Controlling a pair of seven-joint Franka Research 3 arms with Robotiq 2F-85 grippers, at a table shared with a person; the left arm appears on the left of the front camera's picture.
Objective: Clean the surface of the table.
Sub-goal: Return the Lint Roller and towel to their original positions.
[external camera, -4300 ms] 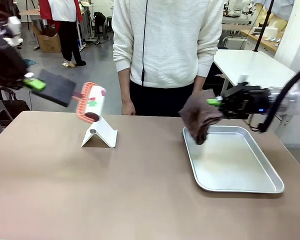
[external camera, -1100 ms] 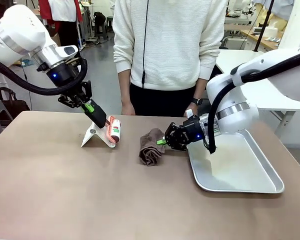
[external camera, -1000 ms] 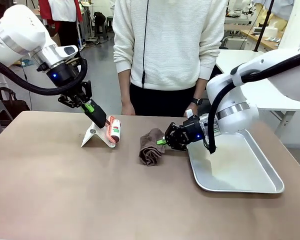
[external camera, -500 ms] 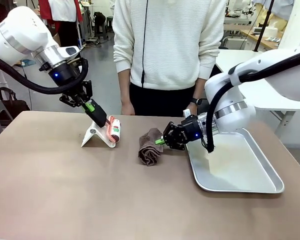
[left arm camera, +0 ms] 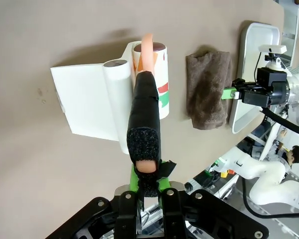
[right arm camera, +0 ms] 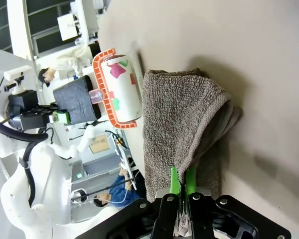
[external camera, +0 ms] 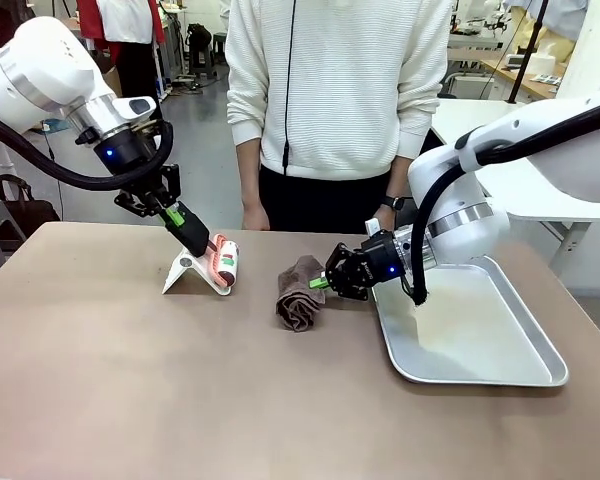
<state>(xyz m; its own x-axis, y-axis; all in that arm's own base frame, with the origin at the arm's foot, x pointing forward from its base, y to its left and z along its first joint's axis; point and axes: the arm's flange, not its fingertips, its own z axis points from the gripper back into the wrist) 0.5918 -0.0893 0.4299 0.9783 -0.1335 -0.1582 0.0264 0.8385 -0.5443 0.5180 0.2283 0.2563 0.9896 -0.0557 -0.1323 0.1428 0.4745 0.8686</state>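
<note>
The brownish-tan table (external camera: 180,400) carries a folded brown towel (external camera: 300,293) near its middle. My right gripper (external camera: 321,283) is shut on the towel's right edge, low over the tabletop; the right wrist view shows the green pads (right arm camera: 175,180) pinching the towel (right arm camera: 182,124). My left gripper (external camera: 180,215) is shut on the black foam handle (left arm camera: 143,119) of a lint roller (external camera: 225,262). The roller's orange-framed head rests against a white stand (external camera: 192,273) at the back left. In the left wrist view the roller (left arm camera: 158,82), the stand (left arm camera: 87,107) and the towel (left arm camera: 208,89) lie side by side.
A shallow silver metal tray (external camera: 525,335) lies on the right of the table, under my right arm. A person in a white sweater (external camera: 335,90) stands at the far edge, hands down. The front half of the table is bare.
Both grippers have come down from the air: the roller now sits at its stand and the towel lies on the table left of the tray. Over the last second the towel hardly moved.
</note>
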